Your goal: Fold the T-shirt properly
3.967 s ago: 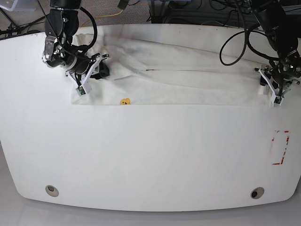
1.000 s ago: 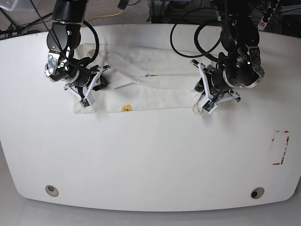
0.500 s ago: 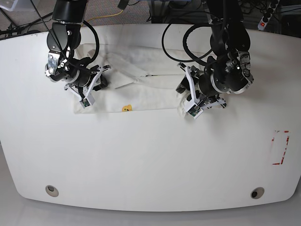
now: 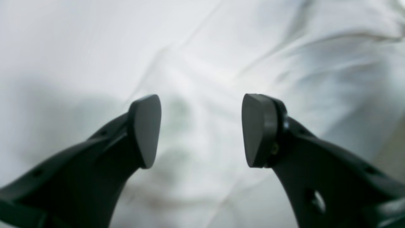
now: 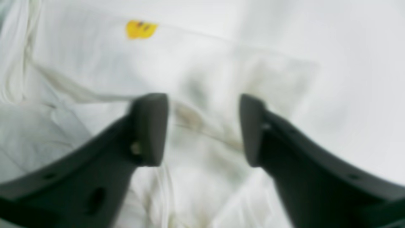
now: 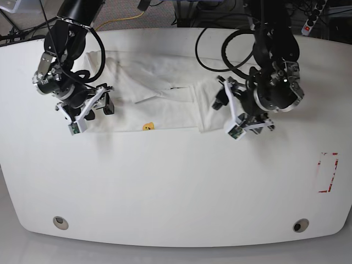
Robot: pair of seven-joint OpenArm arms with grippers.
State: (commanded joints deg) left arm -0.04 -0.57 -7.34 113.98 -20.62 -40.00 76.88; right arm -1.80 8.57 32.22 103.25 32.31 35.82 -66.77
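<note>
Both wrist views are blurry, but the print on the T-shirt [image 6: 159, 102] does show, a small yellow smiley face. It lies along the table's [image 6: 176, 187] far edge, long axis side to side. Left gripper [image 4: 201, 129] and right gripper [image 5: 202, 128] are both spread over cloth, gripping nothing.
</note>
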